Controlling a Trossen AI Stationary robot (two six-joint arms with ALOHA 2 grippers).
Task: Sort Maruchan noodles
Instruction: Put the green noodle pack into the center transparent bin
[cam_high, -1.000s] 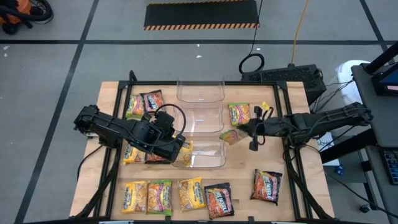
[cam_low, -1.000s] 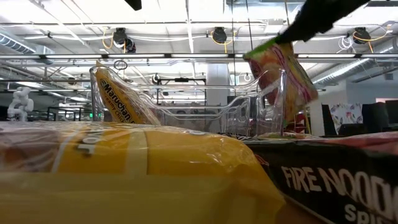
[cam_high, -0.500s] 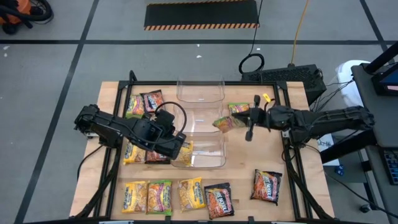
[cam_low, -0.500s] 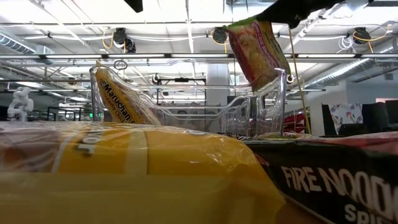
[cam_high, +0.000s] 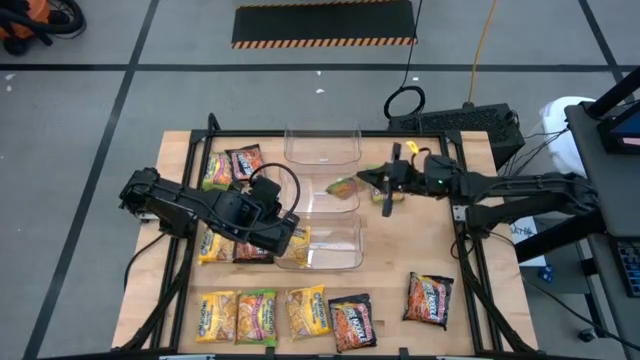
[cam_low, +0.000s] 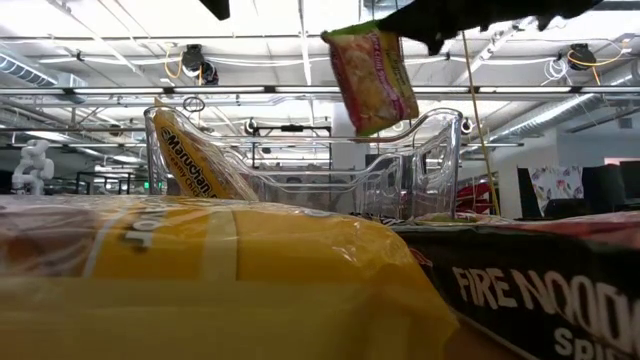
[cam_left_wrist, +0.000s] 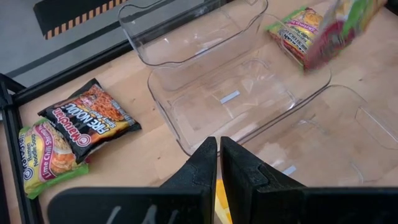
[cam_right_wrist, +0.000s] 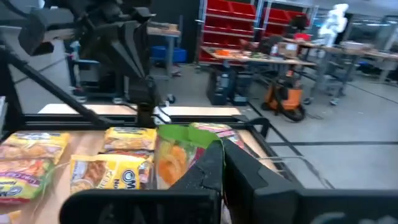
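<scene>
One green-yellow packet (cam_high: 345, 186) hangs pinched in the right gripper (cam_high: 368, 180) over the middle bin (cam_high: 325, 207), awaiting release; left gripper (cam_high: 293, 238) holds nothing

I see my right gripper (cam_high: 372, 180) now carrying the green-and-yellow glossy noodle packet (cam_high: 345, 185) higher and farther left than before, hanging over the middle clear plastic bin (cam_high: 325, 205).
</scene>
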